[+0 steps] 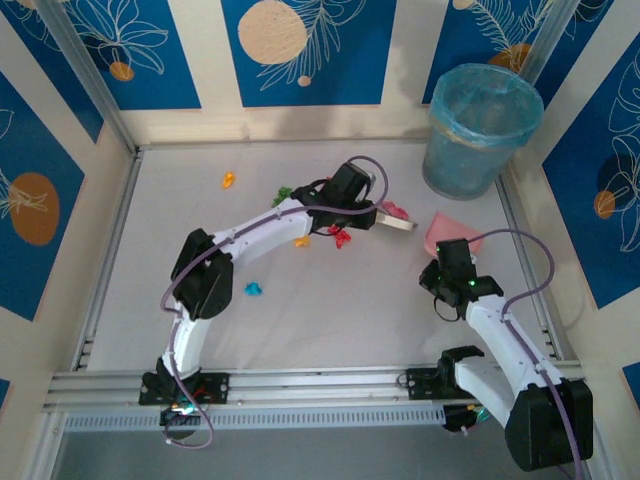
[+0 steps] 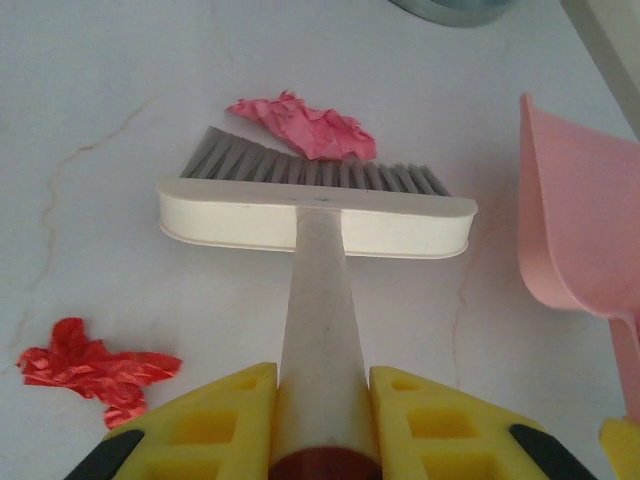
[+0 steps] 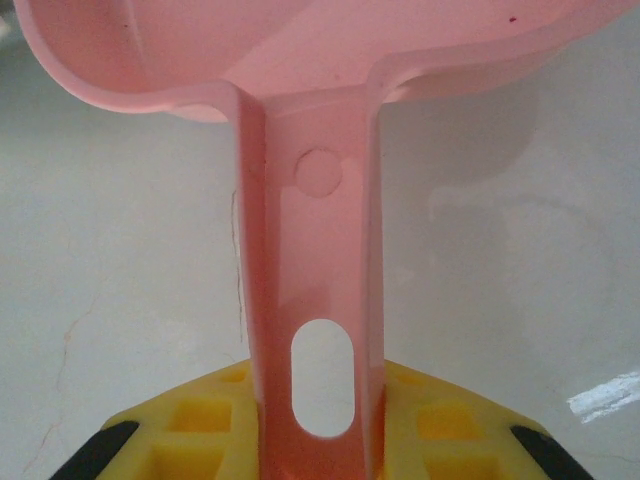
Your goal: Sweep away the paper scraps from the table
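Observation:
My left gripper (image 2: 322, 385) is shut on the cream handle of a brush (image 2: 315, 215), whose grey bristles are held above the table (image 1: 330, 320). A crumpled pink paper scrap (image 2: 305, 127) lies just beyond the bristles, and a red scrap (image 2: 92, 368) lies back to the left. From above, the left gripper (image 1: 355, 195) is at mid-table, with the brush head (image 1: 397, 222) pointing right. Other scraps are scattered: orange (image 1: 228, 180), green (image 1: 284, 191), orange (image 1: 301, 240), red (image 1: 341, 237), cyan (image 1: 254, 289). My right gripper (image 3: 320, 400) is shut on the pink dustpan's handle (image 3: 315, 250).
The pink dustpan (image 1: 452, 232) sits right of the brush, its scoop (image 2: 580, 220) close to the bristles. A translucent blue bin (image 1: 480, 130) stands at the back right corner. Aluminium rails (image 1: 300, 385) edge the table, with patterned wall panels behind.

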